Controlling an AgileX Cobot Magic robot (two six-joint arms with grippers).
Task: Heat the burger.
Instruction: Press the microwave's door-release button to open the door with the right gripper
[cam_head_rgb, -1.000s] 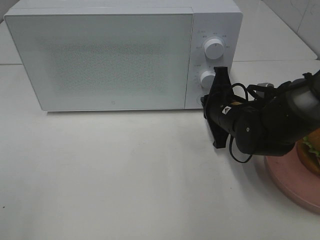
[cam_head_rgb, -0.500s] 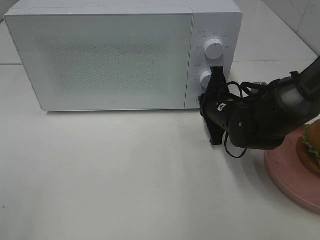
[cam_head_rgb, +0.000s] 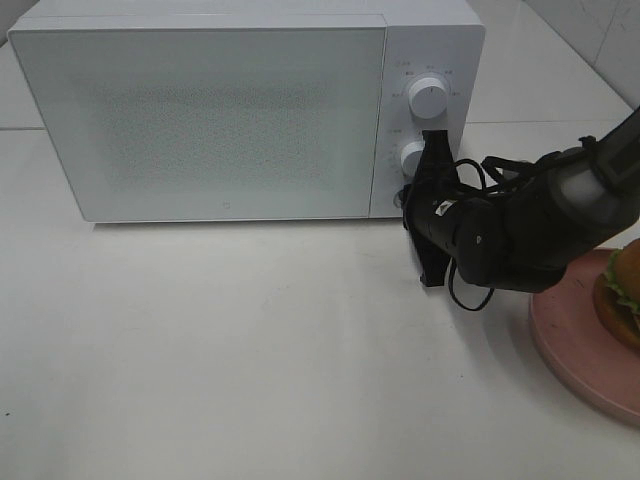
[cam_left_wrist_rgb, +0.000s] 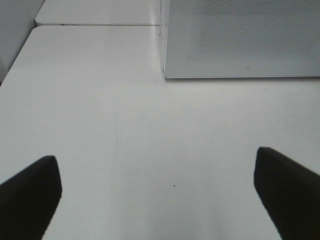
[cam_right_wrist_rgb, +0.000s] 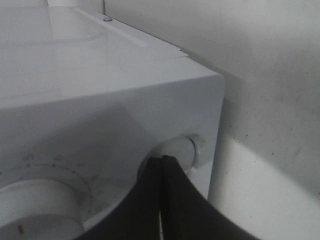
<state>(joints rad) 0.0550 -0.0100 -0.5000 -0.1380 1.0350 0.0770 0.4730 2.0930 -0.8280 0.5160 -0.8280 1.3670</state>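
The burger (cam_head_rgb: 624, 296) sits on a pink plate (cam_head_rgb: 575, 350) at the right edge of the exterior view, partly cut off by the frame. The white microwave (cam_head_rgb: 220, 110) stands at the back with its door closed. My right gripper (cam_head_rgb: 407, 200) is shut, with nothing held, and its tips are at the round button (cam_right_wrist_rgb: 184, 149) low on the control panel, below the lower knob (cam_head_rgb: 413, 157). In the right wrist view the shut fingertips (cam_right_wrist_rgb: 161, 164) meet that button. My left gripper (cam_left_wrist_rgb: 160, 195) is open over bare table, its fingers (cam_left_wrist_rgb: 30, 195) far apart, short of the microwave's front.
The upper knob (cam_head_rgb: 428, 97) sits above the lower one on the panel. The right arm (cam_head_rgb: 530, 235) stretches between the plate and the microwave. White table (cam_head_rgb: 230, 350) spreads in front of the microwave.
The right gripper has moved a little left, closing onto the microwave's control panel. More of the burger shows beside the arm. The left gripper has not moved.
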